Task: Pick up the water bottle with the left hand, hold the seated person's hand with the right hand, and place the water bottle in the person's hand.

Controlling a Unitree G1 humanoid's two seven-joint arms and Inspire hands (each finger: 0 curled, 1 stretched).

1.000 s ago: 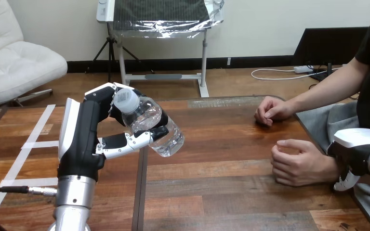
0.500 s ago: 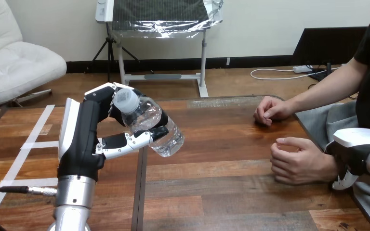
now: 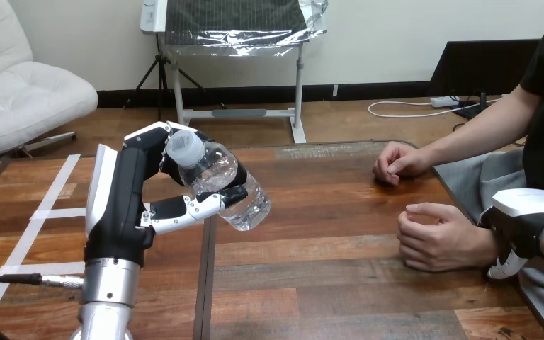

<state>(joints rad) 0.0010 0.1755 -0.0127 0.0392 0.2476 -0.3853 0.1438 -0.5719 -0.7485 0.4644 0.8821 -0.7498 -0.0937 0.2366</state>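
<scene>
Head view: a clear, crinkled plastic bottle (image 3: 227,185) with a round white cap (image 3: 185,149) hangs tilted, cap up-left, above the plank counter (image 3: 326,283) near its left edge, off the wood. The left hand (image 3: 124,205) has its fingers (image 3: 152,134) curled round the bottle's upper body, thumb beneath, gripping it. Bare counter lies between the bottle and the person's nearer hand (image 3: 439,237), loosely curled by the right edge. The right hand (image 3: 520,230) sits at that wrist; whether it grips cannot be told.

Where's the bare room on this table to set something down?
Bare: the wooden table's middle and near edge, between the clear plastic water bottle in the left hand and the person's far hand and near hand. Crowded: the right side, those hands plus the right hand.
</scene>
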